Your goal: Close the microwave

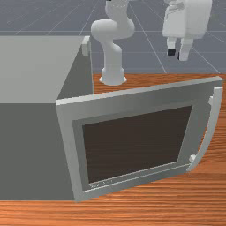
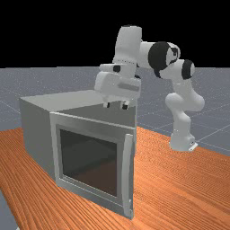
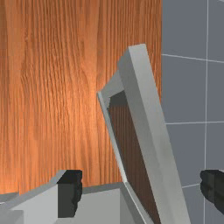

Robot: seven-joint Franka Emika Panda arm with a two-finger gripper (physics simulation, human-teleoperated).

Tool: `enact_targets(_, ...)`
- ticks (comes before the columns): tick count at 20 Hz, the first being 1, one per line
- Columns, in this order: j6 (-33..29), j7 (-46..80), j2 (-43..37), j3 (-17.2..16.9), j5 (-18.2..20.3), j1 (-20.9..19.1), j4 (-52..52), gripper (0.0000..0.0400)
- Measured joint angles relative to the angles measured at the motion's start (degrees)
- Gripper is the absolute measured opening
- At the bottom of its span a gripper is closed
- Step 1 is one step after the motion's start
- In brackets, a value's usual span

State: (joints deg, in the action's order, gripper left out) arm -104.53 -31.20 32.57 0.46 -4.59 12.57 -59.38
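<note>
Grey floor (image 1: pixel 57 26) behind a wooden table (image 1: pixel 154 212); the microwave's (image 1: pixel 35 150) door (image 1: pixel 132 145) stands open, jutting out below the spread claw (image 2: pixel 116 106)

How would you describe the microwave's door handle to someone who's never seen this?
On the orange-brown table, find the large grey microwave and its open door. The handle runs along the door's free edge, opposite the hinge side. It is the pale, bowed bar; the door frame is flat and the window dark.

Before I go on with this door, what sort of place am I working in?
Probably a simulated test scene, not a real kitchen: a plain grey microwave on a wood table, with a grid-lined floor beyond.
</note>
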Motion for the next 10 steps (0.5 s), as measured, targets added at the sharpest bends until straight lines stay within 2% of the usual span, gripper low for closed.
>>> enact_targets(1,-4.8,0.7,-1.8,-0.2,-0.6,0.1,-4.8,0.04)
enact_targets(4,-13.7,1.5,-4.1,-0.5,-1.3,0.3,-14.4,0.04)
enact_targets(5,-14.4,1.2,-4.0,-0.3,-0.9,0.2,-15.7,0.0397)
enact_targets(6,-17.7,1.7,-5.2,-0.6,-1.5,0.4,-17.9,0.04)
enact_targets(7,-24.1,4.1,-6.5,-1.8,-4.0,1.2,-21.7,0.04)
enact_targets(10,-21.5,2.5,-7.5,-0.9,-2.6,0.7,-20.9,0.04)
